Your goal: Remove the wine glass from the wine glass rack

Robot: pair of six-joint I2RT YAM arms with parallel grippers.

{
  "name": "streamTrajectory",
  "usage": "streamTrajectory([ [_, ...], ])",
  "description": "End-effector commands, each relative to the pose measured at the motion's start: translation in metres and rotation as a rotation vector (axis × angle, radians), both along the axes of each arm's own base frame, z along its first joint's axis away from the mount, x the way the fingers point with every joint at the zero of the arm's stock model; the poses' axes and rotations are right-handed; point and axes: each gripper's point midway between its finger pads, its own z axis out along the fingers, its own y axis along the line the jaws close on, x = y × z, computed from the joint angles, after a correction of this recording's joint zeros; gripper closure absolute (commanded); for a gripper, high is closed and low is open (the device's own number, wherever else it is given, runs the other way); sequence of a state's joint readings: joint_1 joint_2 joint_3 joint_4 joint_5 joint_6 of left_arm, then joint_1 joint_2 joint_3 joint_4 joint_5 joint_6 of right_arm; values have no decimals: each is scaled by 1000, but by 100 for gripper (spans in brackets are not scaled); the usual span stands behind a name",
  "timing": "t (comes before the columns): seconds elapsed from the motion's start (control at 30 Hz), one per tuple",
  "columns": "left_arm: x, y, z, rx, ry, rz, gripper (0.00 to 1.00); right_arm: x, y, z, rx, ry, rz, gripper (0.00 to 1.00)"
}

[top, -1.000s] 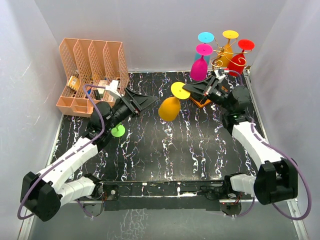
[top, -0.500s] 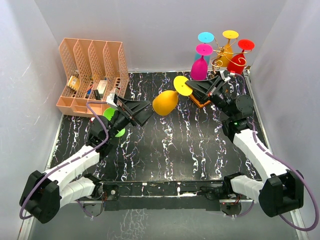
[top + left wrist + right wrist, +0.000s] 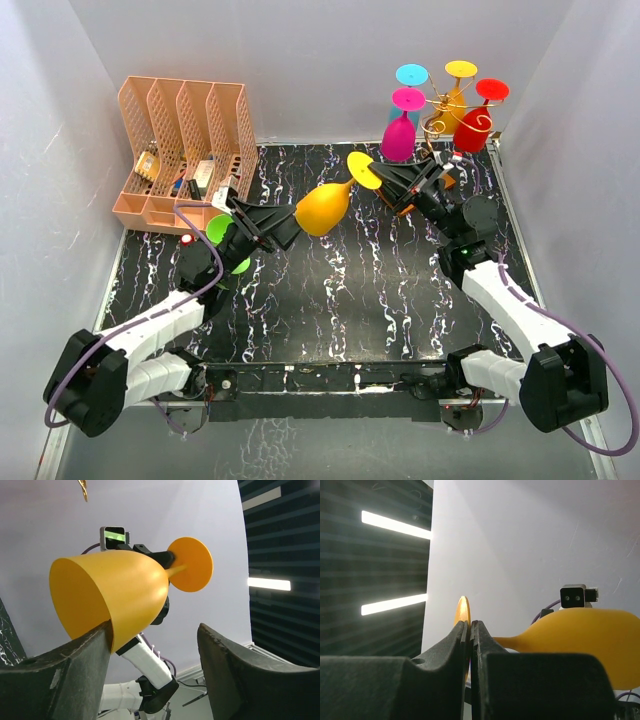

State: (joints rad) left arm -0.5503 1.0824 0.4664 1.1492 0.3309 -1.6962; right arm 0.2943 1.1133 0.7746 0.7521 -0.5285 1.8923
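Note:
The orange-yellow wine glass [image 3: 322, 207] lies sideways in mid-air over the table's middle. My right gripper [image 3: 385, 178] is shut on the edge of its round foot [image 3: 462, 610], seen in the right wrist view [image 3: 470, 625]. The bowl [image 3: 115, 595] points left. My left gripper [image 3: 285, 225] is open; in the left wrist view [image 3: 155, 627] the bowl's rim lies against the left finger [image 3: 85, 655] and the other finger stands apart. The gold wire wine glass rack [image 3: 470, 125] stands at the back right, its base mostly hidden behind my right gripper.
Pink [image 3: 398, 135], blue [image 3: 411, 75], yellow [image 3: 460, 70] and red [image 3: 475, 125] glasses hang on the rack. A green glass [image 3: 222, 228] lies under my left arm. A peach file organizer [image 3: 185, 150] stands at the back left. White walls enclose the table.
My right gripper has lifted the glass a little. My left gripper has turned, so the bowl now sits between its open fingers.

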Motion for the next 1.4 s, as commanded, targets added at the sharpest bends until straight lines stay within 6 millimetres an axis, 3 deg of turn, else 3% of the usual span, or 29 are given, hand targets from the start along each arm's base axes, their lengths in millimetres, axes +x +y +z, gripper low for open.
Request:
streamTrajectory([
  [0.0, -18, 8, 36, -107, -133, -23, 39, -5, -1, 1, 23, -20, -11, 93],
  [0.07, -19, 8, 43, -119, -155, -23, 43, -4, -2, -4, 15, -8, -22, 93],
  [0.3, -13, 4, 44, -110, -176, -14, 73, 7, -1, -30, -66, 24, -77, 92],
  [0.43, -6, 2, 32, -81, -149, 3, 93, 16, -6, -48, -176, 49, -170, 79],
  [0.5, -6, 4, 30, -87, -147, 17, 100, 22, -19, -61, -267, 51, -261, 65],
  [0.6, -9, 7, 27, -79, -149, 24, 100, 28, -43, -83, -432, 64, -432, 43],
  [0.8, -10, 7, 10, 28, -127, 59, 100, 23, -100, -126, -795, 95, -710, 13],
  [1.0, -7, 6, -20, 258, -85, 104, 100, 17, -162, -162, -1041, 316, -934, 4],
  [1.03, -6, 7, -15, 307, -97, 120, 100, 15, -171, -169, -1080, 362, -956, 2],
  [1.17, 6, 16, -34, 636, -53, 181, 100, 14, -183, -173, -1156, 401, -994, 2],
  [1.37, 26, 38, -44, 1030, -53, 228, 100, 13, -188, -171, -1230, 364, -1003, 2],
])
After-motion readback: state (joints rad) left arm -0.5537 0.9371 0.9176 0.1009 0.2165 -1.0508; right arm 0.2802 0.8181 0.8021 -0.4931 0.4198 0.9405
